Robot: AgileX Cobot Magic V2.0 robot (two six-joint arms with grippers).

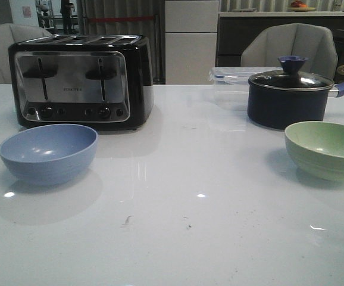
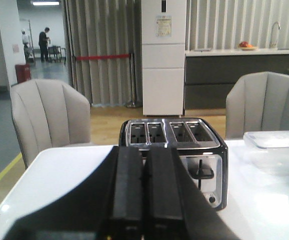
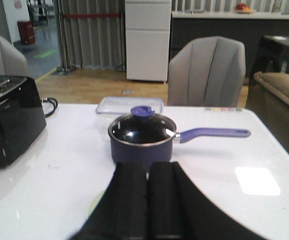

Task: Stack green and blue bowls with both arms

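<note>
Both pairs of fingers are pressed flat together and hold nothing, the left gripper [image 2: 143, 200] raised and facing the toaster [image 1: 81, 80], the right gripper [image 3: 148, 200] raised and facing the navy pot [image 1: 289, 95]. Nothing has been picked up yet: the blue bowl [image 1: 48, 153] sits upright near the left edge of the white worktop [image 1: 184, 202], the green bowl [image 1: 325, 149] upright at the right edge, well apart. I'd say each arm must first open, come down and catch a bowl's rim.

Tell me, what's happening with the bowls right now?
Both grippers, left and right, shut, empty. Blue bowl and green bowl apart, unstacked. Table between them bare.
</note>
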